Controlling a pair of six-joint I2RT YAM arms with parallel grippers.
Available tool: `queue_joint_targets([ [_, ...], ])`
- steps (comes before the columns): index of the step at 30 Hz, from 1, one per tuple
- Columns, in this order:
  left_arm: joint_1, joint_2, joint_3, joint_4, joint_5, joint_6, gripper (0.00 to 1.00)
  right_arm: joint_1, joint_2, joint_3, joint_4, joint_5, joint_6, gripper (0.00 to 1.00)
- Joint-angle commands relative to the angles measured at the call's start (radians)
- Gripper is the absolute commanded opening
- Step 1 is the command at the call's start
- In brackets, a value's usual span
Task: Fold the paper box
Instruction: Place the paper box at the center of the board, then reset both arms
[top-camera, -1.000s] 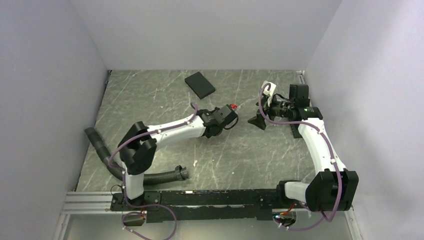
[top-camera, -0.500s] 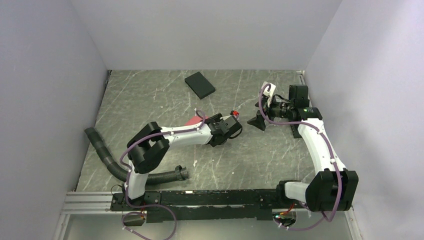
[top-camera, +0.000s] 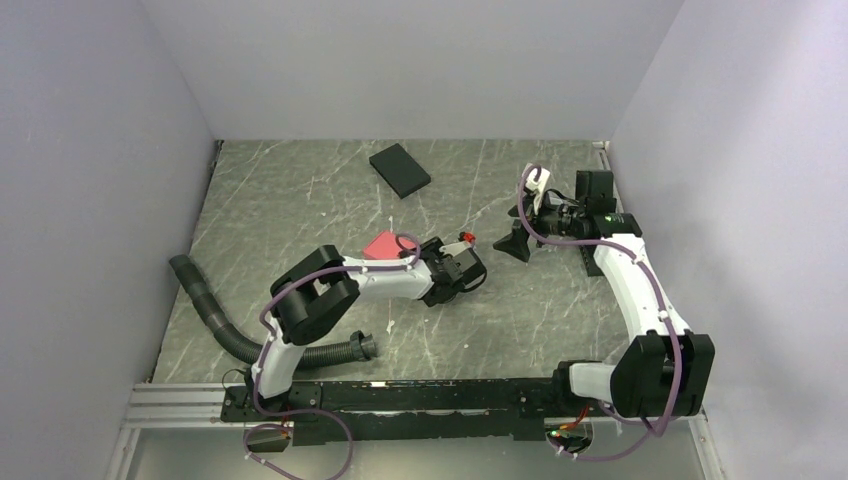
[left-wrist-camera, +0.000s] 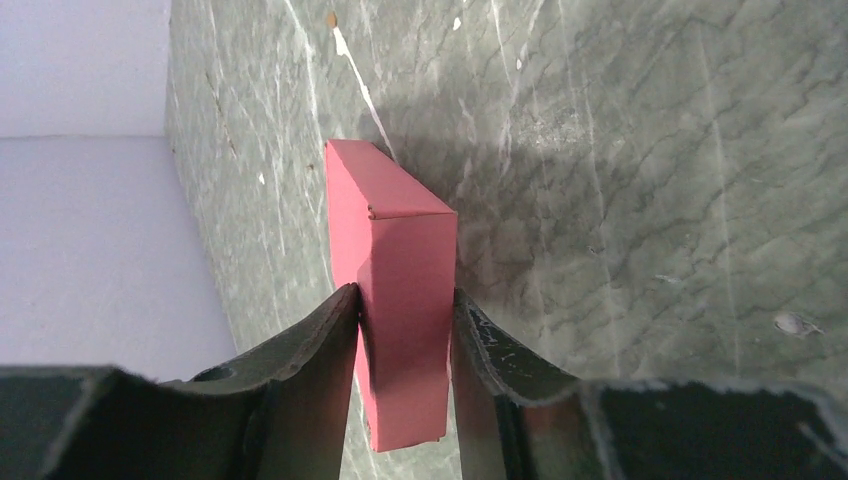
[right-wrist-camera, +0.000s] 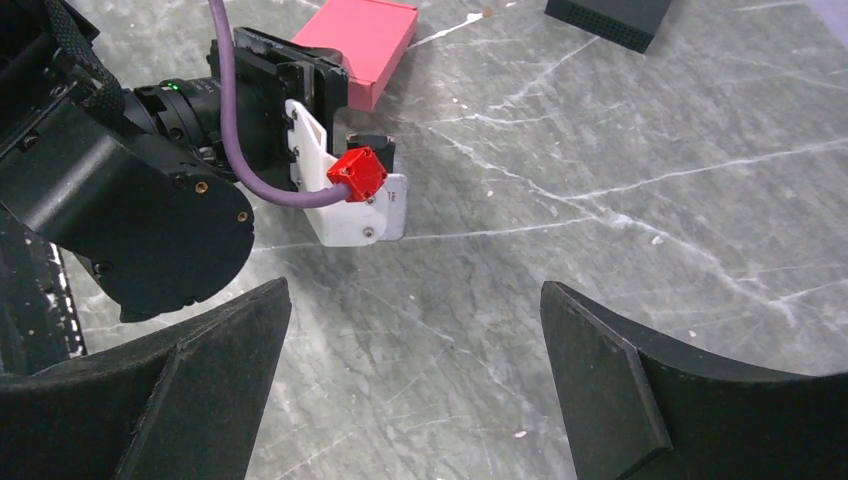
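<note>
The paper box (left-wrist-camera: 405, 280) lies between the left fingers (left-wrist-camera: 310, 355), with the flat box (top-camera: 400, 170) well behind it.

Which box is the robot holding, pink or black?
The pinkish-red cardboard box, pinched by the left gripper. The flat black box lies untouched farther back.

A black box (top-camera: 400, 170) is lying flat on the grey marbled table (top-camera: 300, 190), near the far wall (top-camera: 420, 70) and sitting askew to it. A black ribbed hose (top-camera: 210, 305) is curving along the table's left side, its open end pointing right.
</note>
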Motion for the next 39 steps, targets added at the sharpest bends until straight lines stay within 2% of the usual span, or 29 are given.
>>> queue_joint_targets([
  [1, -0.007, 0.007, -0.023, 0.069, -0.067, -0.052, 0.42, -0.004, 0.021, 0.004, 0.031, -0.064, 0.031, 1.0],
  [11, -0.01, 0.086, -0.051, 0.102, -0.089, -0.086, 0.55, -0.051, 0.014, 0.002, 0.037, -0.079, 0.04, 1.0],
  [17, -0.017, 0.076, -0.044, 0.071, -0.047, -0.139, 0.62, -0.058, 0.012, 0.0, 0.039, -0.084, 0.043, 1.0],
  [19, -0.026, 0.056, -0.036, 0.043, 0.016, -0.156, 0.69, -0.06, 0.013, 0.001, 0.038, -0.085, 0.043, 1.0],
  [23, -0.042, -0.001, -0.041, 0.007, 0.177, -0.193, 0.75, -0.064, 0.009, 0.001, 0.037, -0.086, 0.043, 1.0],
  [31, -0.046, -0.148, -0.104, -0.001, 0.408, -0.29, 0.75, -0.074, 0.008, 0.003, 0.034, -0.088, 0.044, 1.0],
  [36, -0.025, -0.364, -0.218, 0.041, 0.563, -0.345, 0.77, -0.095, 0.003, 0.003, 0.023, -0.085, 0.036, 1.0],
  [39, 0.062, -0.552, -0.319, 0.11, 0.738, -0.385, 0.76, -0.111, -0.003, -0.013, 0.051, -0.068, 0.068, 1.0],
])
